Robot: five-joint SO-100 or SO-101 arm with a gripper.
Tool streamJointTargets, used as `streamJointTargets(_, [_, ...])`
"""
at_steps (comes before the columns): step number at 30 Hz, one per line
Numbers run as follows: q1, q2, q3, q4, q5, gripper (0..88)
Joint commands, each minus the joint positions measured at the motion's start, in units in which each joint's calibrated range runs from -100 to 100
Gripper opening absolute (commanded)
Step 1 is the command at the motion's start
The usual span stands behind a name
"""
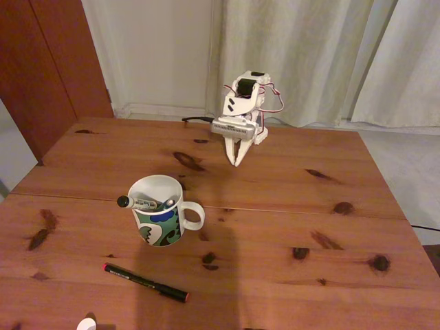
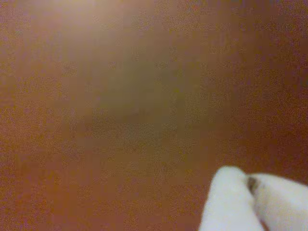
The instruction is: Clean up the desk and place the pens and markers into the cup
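The white cup (image 1: 159, 221) with its green and blue swirl stands left of centre on the wooden desk (image 1: 295, 206). A white-bodied marker with a black cap (image 1: 137, 203) rests inside it, the cap poking over the left rim. A long black pen with red ends (image 1: 146, 282) lies flat on the desk in front of the cup. My gripper (image 1: 237, 163) hangs at the far side of the desk, tips down just above the wood, well behind the cup. In the wrist view the gripper (image 2: 248, 182) is shut with nothing in it, over blurred desk (image 2: 120, 120).
A small white object (image 1: 86, 324) sits at the desk's front edge, bottom left. A seam runs across the desk behind the cup. Curtains and a wall stand behind the arm's base (image 1: 246, 103). The desk's right half is bare wood with dark knots.
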Motion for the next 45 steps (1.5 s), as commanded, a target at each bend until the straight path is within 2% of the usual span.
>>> streamJointTargets(1, [-1.6, -1.1, 0.7, 3.9, -0.2, 0.8])
streamJointTargets(11, [-11.2, -1.1, 0.7, 3.9, 0.1, 0.8])
streamJointTargets(45, [-11.2, -1.1, 0.7, 3.9, 0.1, 0.8])
